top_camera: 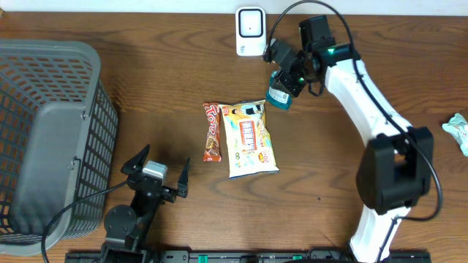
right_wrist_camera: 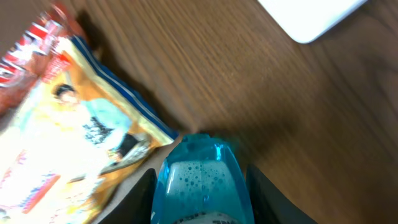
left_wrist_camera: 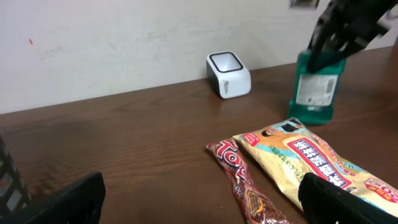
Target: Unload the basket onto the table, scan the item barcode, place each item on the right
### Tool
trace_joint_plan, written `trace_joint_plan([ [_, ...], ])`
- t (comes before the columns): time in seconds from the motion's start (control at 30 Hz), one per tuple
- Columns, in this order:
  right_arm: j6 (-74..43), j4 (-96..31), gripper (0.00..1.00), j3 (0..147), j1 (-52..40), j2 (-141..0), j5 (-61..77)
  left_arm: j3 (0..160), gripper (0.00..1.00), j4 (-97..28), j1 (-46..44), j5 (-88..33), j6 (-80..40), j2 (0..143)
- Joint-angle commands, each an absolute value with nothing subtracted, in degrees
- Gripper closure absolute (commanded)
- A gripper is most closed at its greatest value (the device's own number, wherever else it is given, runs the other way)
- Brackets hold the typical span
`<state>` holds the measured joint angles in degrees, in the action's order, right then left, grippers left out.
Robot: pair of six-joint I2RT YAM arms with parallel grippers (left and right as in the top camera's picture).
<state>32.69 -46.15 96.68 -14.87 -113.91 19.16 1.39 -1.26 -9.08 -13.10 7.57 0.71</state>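
A dark mesh basket [top_camera: 51, 131] sits at the left end of the bench [top_camera: 146, 73]. Just beside it the left tool [top_camera: 158, 174] is held well above the bench with its fingers spread wide, holding nothing. Near the middle lie a red candy bar [top_camera: 211, 131] and, close on its right, a yellow snack bag [top_camera: 250, 140], both flat. Behind them a white scanner [top_camera: 250, 31] stands at the far edge. To its right, the right tool [top_camera: 289, 77] is clamped on the top of a teal bottle [top_camera: 278, 96], which is upright, near the scanner and just beside the bag's far corner. Whether its base touches the bench cannot be told. A crumpled pale wrapper [top_camera: 458, 131] lies at the right edge.
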Motion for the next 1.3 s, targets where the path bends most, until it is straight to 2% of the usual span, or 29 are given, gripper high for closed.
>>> trace_joint_plan([
  [0.0,24.9,-48.5,0.91,97.8,-14.9,-103.4,27.4,0.3,0.01,-3.0,-9.3,-13.2,8.1,0.6],
  [0.23,17.8,-59.2,0.94,97.8,-12.9,-96.0,51.3,0.3,0.01,-3.0,-9.3,-13.2,8.1,0.6],
  [0.5,22.4,-74.0,0.93,97.5,-12.4,-96.0,67.6,0.3,0.01,-3.0,-9.3,-13.2,8.1,0.6],
  [0.73,25.9,-80.5,0.92,97.5,-12.4,-96.0,72.4,0.3,0.01,-3.0,-9.3,-13.2,8.1,0.6],
  [0.87,26.1,-80.6,0.93,97.5,-12.4,-96.0,75.6,0.3,0.01,-3.0,-9.3,-13.2,8.1,0.6],
  [1.0,27.6,-80.6,0.99,97.5,-12.4,-96.0,75.4,0.3,0.01,-3.0,-9.3,-13.2,8.1,0.6],
  [1.27,29.0,-80.6,0.97,97.5,-12.4,-96.0,75.4,0.3,0.01,-3.0,-9.3,-13.2,8.1,0.6],
])
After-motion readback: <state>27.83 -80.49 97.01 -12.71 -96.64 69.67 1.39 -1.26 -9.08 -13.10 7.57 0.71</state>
